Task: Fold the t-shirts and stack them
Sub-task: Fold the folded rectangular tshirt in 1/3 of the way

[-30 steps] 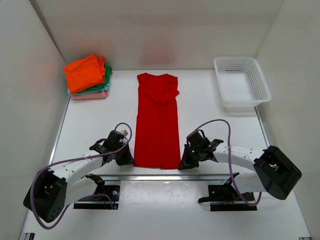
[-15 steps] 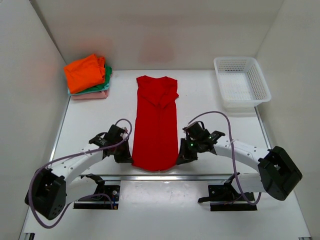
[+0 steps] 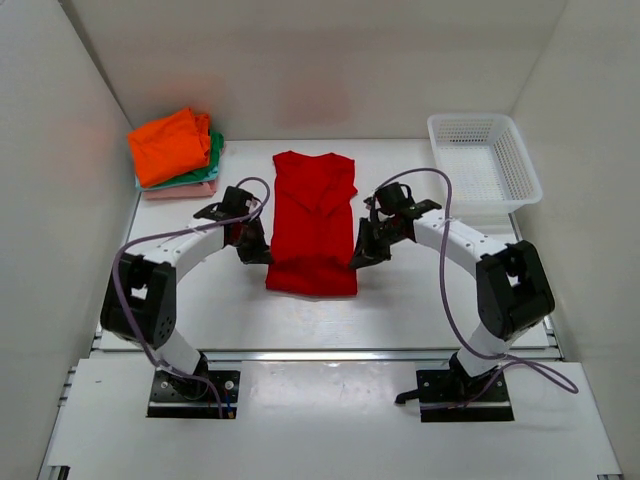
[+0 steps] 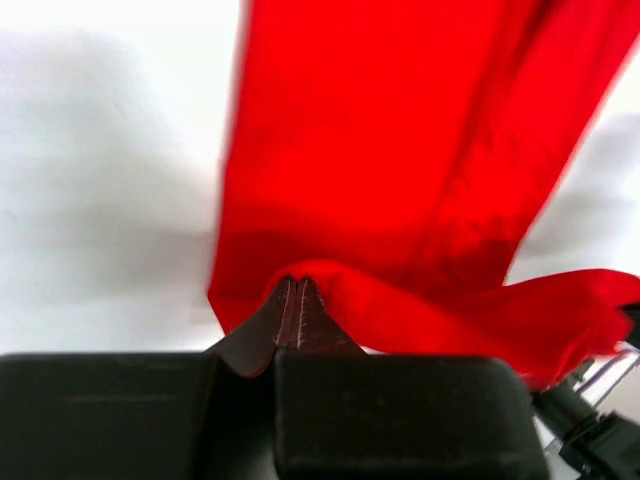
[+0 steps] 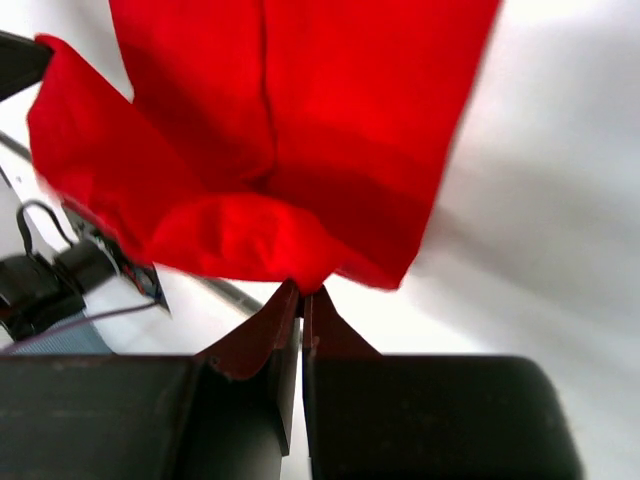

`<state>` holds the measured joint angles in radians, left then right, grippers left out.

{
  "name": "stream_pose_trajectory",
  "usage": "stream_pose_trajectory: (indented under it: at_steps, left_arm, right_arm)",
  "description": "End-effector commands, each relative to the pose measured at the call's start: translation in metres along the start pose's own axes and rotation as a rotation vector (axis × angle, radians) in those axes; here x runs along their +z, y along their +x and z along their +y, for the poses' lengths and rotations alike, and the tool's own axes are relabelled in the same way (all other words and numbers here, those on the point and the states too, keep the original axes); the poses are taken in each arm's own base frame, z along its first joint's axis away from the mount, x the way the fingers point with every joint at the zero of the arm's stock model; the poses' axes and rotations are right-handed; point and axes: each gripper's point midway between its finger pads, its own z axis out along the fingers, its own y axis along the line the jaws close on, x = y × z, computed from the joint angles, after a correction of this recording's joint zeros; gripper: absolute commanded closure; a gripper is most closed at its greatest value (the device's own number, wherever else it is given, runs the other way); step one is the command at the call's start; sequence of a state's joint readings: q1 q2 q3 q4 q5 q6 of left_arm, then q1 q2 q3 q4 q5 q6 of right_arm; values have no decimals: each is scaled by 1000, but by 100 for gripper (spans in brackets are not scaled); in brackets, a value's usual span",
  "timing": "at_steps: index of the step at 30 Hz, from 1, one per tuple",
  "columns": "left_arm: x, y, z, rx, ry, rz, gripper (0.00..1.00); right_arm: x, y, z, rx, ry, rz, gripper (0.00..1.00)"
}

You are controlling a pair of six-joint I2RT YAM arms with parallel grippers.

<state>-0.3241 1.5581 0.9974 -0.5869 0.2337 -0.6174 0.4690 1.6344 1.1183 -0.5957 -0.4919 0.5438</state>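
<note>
Red t-shirt [image 3: 312, 225] is gripped at its 2 hem corners: left gripper [image 3: 259, 250] and right gripper [image 3: 359, 257] are clamped on cloth, near end doubled over.

both arms are built alike: the left arm [image 3: 185, 243] and the right arm [image 3: 452, 238] have smooth white tube links joined by chunky black joint housings [image 3: 515, 290]. a thin lilac cable [image 3: 441, 285] trails in loose loops along each one. each stands on a flat black base plate [image 3: 190, 392]. the left claw [image 4: 293, 292] and the right claw [image 5: 301, 297] are boxy matte black blocks with two dark brownish fingers [image 5: 262, 335] that taper to a thin tip.
</note>
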Motion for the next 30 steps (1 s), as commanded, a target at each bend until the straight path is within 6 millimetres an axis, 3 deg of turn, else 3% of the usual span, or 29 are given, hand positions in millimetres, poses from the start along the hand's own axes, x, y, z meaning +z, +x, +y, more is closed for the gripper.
stream_pose_trajectory:
  at_steps: [1, 5, 10, 13, 22, 30]
  left_arm:
    - [-4, -32, -7, 19, 17, -44, 100]
    - [7, -51, -6, 4, -1, -39, 100]
    - [13, -84, -18, -6, 28, -62, 100]
    - [25, -94, -17, -27, 17, -51, 100]
    - [35, -127, -15, -61, 16, -80, 100]
    - [44, -155, -30, -76, 65, -99, 100]
  right_arm:
    - [-5, -29, 1, -43, -12, -28, 100]
    - [-8, -62, -1, -40, -16, -61, 100]
    - [0, -92, -10, -50, 2, -54, 99]
    - [2, -105, -14, -52, 13, -44, 100]
    - [13, -144, -27, -43, 27, -47, 100]
    - [14, -178, -32, -25, 19, -82, 100]
